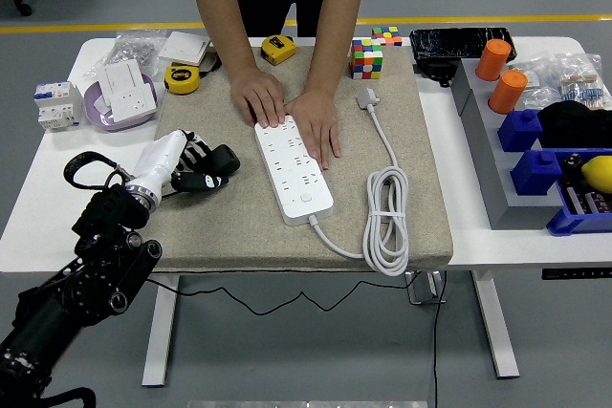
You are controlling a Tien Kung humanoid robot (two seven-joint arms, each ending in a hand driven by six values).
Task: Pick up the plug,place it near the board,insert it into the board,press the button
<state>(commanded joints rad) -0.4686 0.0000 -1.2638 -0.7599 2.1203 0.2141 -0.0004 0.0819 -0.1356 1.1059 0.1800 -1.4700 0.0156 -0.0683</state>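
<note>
we saw bare mat (pixel 215 226) between the robot hand (pixel 194 165) and the board (pixel 293 166); the person's hands (pixel 287 110) covered its far sockets, and the coiled cable (pixel 386 222) blocked its right side.

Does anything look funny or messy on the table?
Nothing is spilled or broken. The white power strip lies slanted on the beige mat, pinned by a person's hands, and its own white cable lies coiled, unplugged.

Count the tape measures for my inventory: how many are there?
2: one tape measure at the mat's far-left corner, another at the far edge by the person's arm. More may be hidden.
</note>
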